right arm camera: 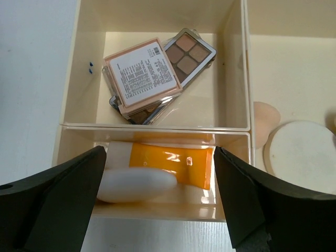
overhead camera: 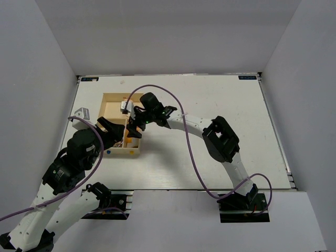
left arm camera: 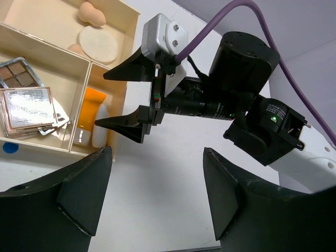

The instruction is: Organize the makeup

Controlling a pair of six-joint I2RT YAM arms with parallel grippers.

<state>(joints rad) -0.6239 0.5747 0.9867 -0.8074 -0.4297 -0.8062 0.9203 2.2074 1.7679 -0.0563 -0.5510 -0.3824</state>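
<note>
right gripper [right arm camera: 159,152], orange tube [right arm camera: 176,164], palette label [right arm camera: 142,65] unreadable

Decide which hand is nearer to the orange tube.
The right hand. It hangs open directly over the orange tube in the box. The left hand is off to the side, its fingers over the table.

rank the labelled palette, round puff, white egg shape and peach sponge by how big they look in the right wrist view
1. labelled palette and round puff: look alike, puff partly cut off, so unranked
2. white egg shape
3. peach sponge, only partly showing
</note>
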